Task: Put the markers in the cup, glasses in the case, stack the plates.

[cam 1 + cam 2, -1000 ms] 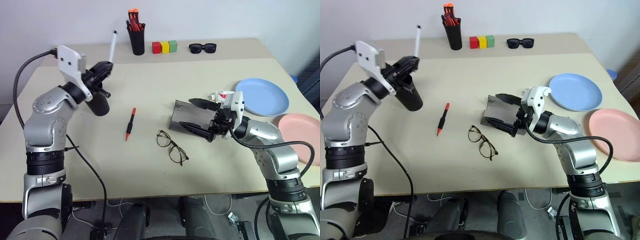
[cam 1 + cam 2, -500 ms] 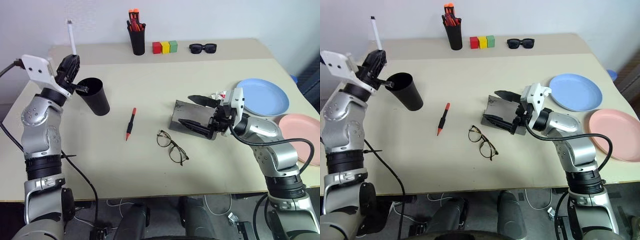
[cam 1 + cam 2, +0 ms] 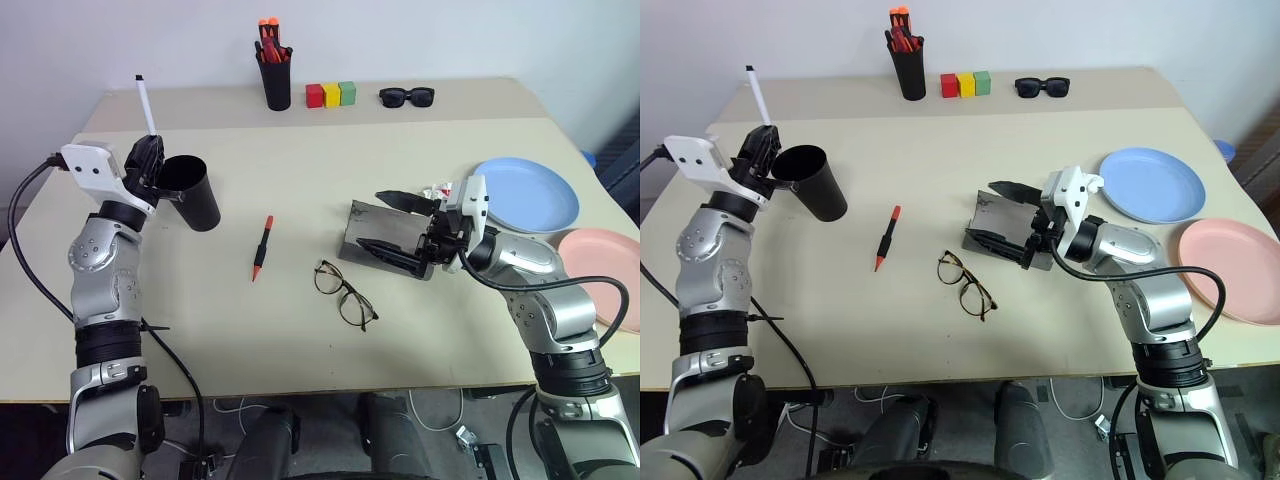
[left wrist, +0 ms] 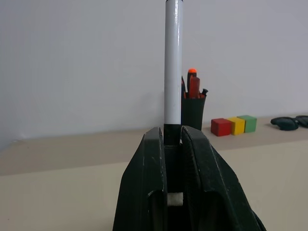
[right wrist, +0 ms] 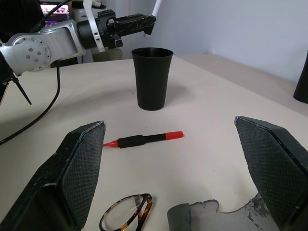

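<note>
Moved since earlier frame: left gripper (image 3: 150,150) has swung out to the cup's far-left side and sunk a little; right arm unchanged.
Left gripper: pinching the black-and-white marker (image 3: 146,103), which stands nearly upright above the fingers.
Cup (image 3: 190,192): just beside the left gripper, on its right, upright, mouth open, looks empty.
Right gripper (image 3: 402,232): spread wide, hovering over the grey case (image 3: 375,236), which lies closed.
Red marker (image 3: 261,247): flat on the table (image 3: 300,150), between the two grippers.
Glasses (image 3: 341,291): folded, near the right gripper, beside the case.
Plates: blue plate (image 3: 530,192) and pink plate (image 3: 600,262) side by side beyond the right gripper, unstacked.
Progress: nothing finished; first marker, judged, about to go in.
</note>
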`<state>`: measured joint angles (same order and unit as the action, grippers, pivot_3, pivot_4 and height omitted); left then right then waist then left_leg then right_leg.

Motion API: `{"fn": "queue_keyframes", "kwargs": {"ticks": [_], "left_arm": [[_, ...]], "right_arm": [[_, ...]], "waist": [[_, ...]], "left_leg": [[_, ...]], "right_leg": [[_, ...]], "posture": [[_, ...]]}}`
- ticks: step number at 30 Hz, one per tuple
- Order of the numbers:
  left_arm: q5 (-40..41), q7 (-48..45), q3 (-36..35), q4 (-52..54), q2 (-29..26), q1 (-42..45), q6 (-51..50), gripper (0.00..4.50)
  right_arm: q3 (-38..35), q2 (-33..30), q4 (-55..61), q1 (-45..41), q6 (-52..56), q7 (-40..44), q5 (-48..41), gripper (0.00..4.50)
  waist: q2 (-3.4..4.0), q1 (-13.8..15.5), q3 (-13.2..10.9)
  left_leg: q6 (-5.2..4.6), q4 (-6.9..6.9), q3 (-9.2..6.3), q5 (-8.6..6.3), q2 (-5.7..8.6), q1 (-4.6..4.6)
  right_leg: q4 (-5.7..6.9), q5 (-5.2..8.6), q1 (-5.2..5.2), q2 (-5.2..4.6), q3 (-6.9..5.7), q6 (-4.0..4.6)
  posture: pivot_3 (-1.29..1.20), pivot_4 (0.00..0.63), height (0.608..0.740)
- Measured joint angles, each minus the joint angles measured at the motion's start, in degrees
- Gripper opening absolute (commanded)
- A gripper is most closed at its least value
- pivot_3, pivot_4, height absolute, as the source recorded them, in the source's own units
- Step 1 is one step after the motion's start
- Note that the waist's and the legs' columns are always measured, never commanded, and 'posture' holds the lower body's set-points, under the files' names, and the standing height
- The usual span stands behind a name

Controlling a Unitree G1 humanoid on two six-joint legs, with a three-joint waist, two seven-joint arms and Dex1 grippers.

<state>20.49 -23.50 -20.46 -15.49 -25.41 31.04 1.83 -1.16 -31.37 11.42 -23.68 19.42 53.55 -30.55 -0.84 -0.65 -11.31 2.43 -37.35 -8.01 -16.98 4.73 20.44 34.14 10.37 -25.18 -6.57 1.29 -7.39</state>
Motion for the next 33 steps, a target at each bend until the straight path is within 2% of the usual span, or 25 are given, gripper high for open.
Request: {"fn": "queue_keyframes", "kwargs": {"ticks": [5,8,14,20,22,24,28,33], "left_arm": [[0.1,-0.1,0.0,-0.3,0.2,-0.8,0.0,0.05],[0.2,-0.4,0.0,-0.4,0.2,-0.9,-0.1,1.35],[0.2,-1.7,0.4,-0.7,0.2,-0.9,-0.1,4.37],[0.5,-3.2,1.2,0.2,0.2,-1.0,-0.6,4.44],[2.2,-4.0,1.6,3.0,0.1,-1.2,-3.9,4.44],[5.8,-4.7,2.4,9.7,-0.3,-1.9,-11.1,4.44],[7.9,-2.9,6.8,21.2,-1.2,-2.0,-22.7,4.44],[8.1,7.5,13.3,31.9,1.2,-0.8,-42.0,4.44]], "right_arm": [[0.0,0.0,0.0,0.0,0.1,-0.3,0.0,4.42],[0.0,0.0,0.0,0.0,0.1,-0.3,0.0,4.42],[0.0,0.0,0.0,0.0,0.2,-0.4,0.0,4.42],[0.0,0.0,0.0,0.0,0.2,-0.4,0.0,4.42],[0.0,0.0,0.0,0.0,0.2,-0.4,0.0,4.42],[0.0,0.0,0.0,0.0,0.2,-0.3,0.0,4.42],[0.0,0.0,-0.3,-0.4,-0.2,-0.1,0.1,4.42],[-1.3,-3.3,-3.4,-0.3,-1.4,2.7,0.6,4.42]], "waist": [[0.0,-0.1,0.0],[0.0,0.0,0.0],[0.0,0.0,0.0],[0.0,0.0,0.0],[0.0,0.0,0.0],[-0.01,-0.1,0.0],[0.0,0.0,0.0],[0.0,0.0,0.0]], "left_leg": [[0.0,0.0,0.0,0.0,0.0,-0.01],[0.0,0.0,0.0,0.0,0.0,0.0],[0.0,0.0,0.0,0.0,0.0,0.0],[0.0,0.0,0.0,0.0,0.0,0.0],[0.0,-0.01,-0.01,0.0,-0.01,0.01],[-0.01,0.0,-0.01,0.0,-0.01,0.02],[-0.01,-0.01,-0.01,0.0,0.0,-0.05],[-0.01,-0.05,-0.02,-0.01,0.01,-0.03]], "right_leg": [[0.0,0.0,0.0,0.01,0.0,0.0],[0.0,0.0,0.0,0.01,0.0,0.0],[0.0,0.0,0.0,0.01,0.0,0.0],[0.0,0.0,0.0,0.01,0.0,0.0],[0.0,0.0,0.0,0.01,0.0,0.0],[0.0,0.0,0.0,0.01,0.0,0.0],[0.01,0.0,0.06,0.01,0.01,0.0],[0.0,0.0,0.08,0.01,0.01,-0.02]], "posture": [[0.0,0.15,0.74],[0.0,0.15,0.74],[0.0,0.15,0.74],[0.0,0.15,0.74],[0.0,0.15,0.74],[0.0,0.15,0.74],[0.0,0.15,0.74],[0.0,0.15,0.74]]}}
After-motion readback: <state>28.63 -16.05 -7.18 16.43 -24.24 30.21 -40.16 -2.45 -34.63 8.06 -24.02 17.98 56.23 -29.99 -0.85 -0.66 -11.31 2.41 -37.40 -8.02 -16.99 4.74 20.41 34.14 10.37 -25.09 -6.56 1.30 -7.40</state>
